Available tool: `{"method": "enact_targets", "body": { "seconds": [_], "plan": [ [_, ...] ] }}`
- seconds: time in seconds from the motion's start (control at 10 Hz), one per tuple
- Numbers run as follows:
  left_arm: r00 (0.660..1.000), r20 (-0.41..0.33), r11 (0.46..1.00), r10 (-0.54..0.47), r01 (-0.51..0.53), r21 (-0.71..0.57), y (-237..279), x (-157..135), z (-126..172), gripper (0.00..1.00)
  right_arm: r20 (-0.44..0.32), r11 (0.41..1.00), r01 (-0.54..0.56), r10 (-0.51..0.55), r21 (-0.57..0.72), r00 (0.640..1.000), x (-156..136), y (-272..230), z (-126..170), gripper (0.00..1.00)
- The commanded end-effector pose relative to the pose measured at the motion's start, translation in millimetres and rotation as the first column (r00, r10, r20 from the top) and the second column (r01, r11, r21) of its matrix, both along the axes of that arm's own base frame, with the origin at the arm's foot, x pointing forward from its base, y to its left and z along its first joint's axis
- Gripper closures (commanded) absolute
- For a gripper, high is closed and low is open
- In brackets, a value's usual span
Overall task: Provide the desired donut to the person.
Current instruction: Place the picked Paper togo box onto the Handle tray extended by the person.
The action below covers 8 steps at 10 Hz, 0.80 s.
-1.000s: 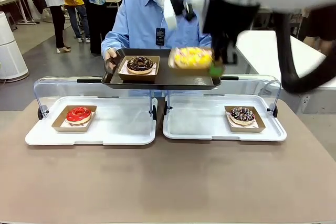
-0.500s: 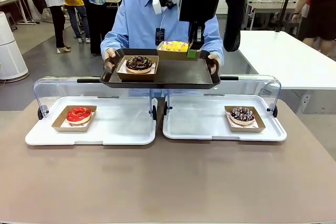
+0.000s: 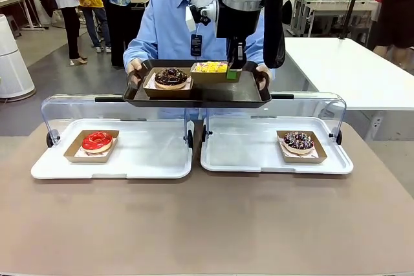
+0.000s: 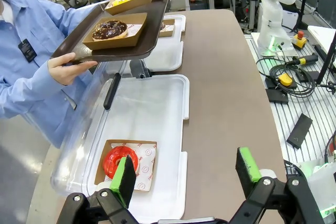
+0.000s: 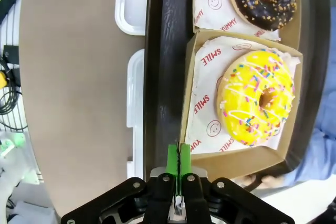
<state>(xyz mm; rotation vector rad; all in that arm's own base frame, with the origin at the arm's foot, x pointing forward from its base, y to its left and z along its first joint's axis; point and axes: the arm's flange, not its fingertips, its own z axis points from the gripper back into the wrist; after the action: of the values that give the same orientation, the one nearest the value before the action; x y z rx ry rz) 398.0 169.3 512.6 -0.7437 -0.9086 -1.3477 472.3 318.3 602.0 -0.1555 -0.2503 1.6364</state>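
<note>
Yellow donut (image 5: 256, 100) box pinched by right hand (image 5: 178, 162), on tray (image 3: 197, 97).

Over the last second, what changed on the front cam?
The right gripper, shut on the edge of the yellow donut's box, carried it left and down from the dark tray's right side to beside the chocolate donut. The gripper has not let go. The person held the tray steady. The red donut and sprinkled donut stayed put; the left gripper stayed open.

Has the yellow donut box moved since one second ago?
Yes. The yellow donut box moved left and down onto the dark tray, now beside the chocolate donut box.
</note>
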Motion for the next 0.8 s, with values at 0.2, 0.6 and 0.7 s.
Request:
{"method": "enact_targets", "body": {
  "seconds": [0.2, 0.6, 0.7],
  "plan": [
    [1.000, 0.011, 1.000, -0.002, 0.002, -0.014, -0.3, -0.5, 1.3, 0.00, -0.031, 1.000, -0.028, 0.028, -0.001, 0.999, 7.1, -5.7, -3.4, 0.99],
    [1.000, 0.011, 1.000, -0.002, 0.002, -0.014, -0.3, -0.5, 1.3, 0.00, -0.067, 1.000, -0.009, 0.010, 0.016, 0.998, 37.1, -10.4, -9.2, 0.99],
    [1.000, 0.011, 1.000, -0.002, 0.002, -0.014, -0.3, -0.5, 1.3, 0.00, -0.083, 1.000, -0.003, 0.005, 0.024, 0.997, 45.3, -10.0, -11.4, 0.99]
  ]
}}
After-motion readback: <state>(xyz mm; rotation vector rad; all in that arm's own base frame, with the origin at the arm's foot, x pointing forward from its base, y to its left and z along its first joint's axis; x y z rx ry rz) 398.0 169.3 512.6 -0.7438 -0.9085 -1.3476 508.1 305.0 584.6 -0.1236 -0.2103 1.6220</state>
